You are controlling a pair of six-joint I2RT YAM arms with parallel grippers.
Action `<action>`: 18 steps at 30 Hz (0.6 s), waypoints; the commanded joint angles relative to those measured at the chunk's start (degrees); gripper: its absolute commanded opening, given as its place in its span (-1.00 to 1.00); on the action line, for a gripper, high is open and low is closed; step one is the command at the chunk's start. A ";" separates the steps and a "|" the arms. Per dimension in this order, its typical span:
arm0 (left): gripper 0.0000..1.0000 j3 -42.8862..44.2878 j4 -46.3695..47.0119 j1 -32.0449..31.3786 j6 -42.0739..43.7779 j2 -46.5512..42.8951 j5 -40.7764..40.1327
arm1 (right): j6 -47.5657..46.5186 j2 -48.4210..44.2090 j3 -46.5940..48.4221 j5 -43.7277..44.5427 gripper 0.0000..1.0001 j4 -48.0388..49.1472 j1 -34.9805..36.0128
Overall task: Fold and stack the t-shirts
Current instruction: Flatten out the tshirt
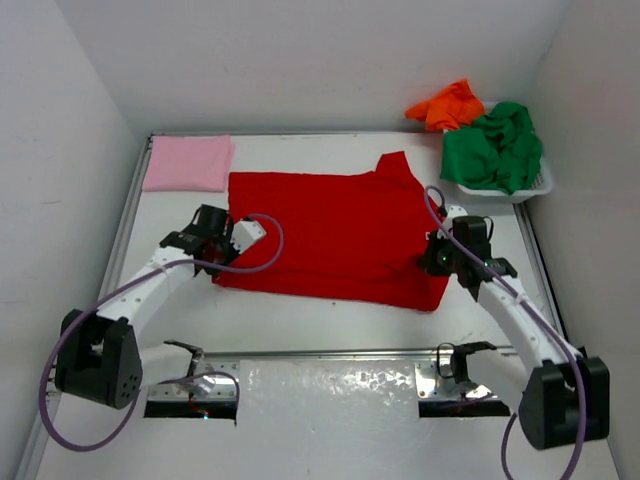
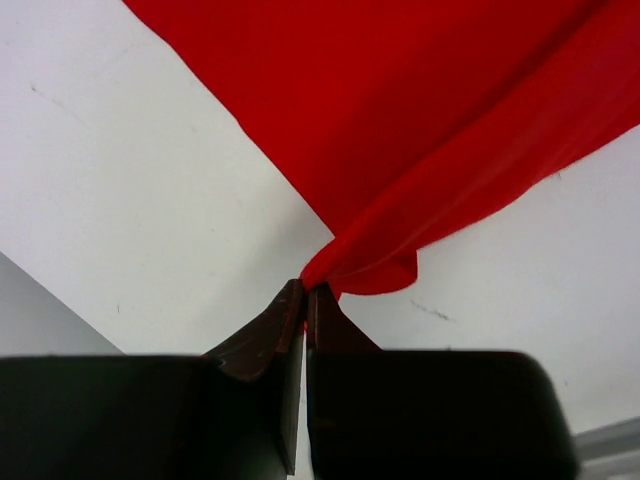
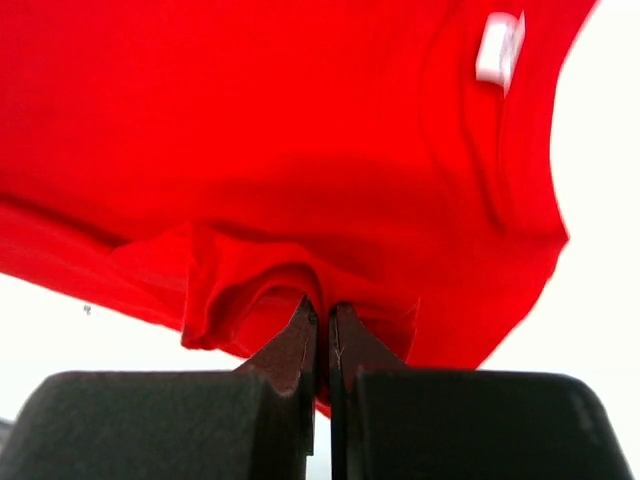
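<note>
the left claw [image 2: 305, 292] is fully closed, its two tips pinching a bunched corner of the red shirt [image 1: 340, 225]. from that pinch the cloth fans out ahead of the tips and off to their right. bare table [image 2: 130, 190] lies ahead to their left.

the right claw [image 3: 322, 312] is shut just as tight on a gathered fold at the shirt's opposite edge. the cloth puckers around its tips and spreads ahead of them. the neck opening with its white label [image 3: 498, 48] sits ahead and to the right.

seen from above, the red shirt lies spread on the table between the two claws, one held at each side.

the pink shirt [image 1: 187, 163] lies folded flat well beyond the left claw, a little to its left and just beside the red shirt's far corner. beyond the right claw, slightly to its right, stands the basket [image 1: 532, 190] with the green shirt [image 1: 497, 148] heaped in it. the orange shirt [image 1: 447, 105] is crumpled at the basket's far left corner, touching the green one.
</note>
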 commanded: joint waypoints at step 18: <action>-1.00 10.17 12.29 2.09 -3.01 13.09 -8.14 | -16.12 16.40 13.58 1.53 -1.00 6.87 0.14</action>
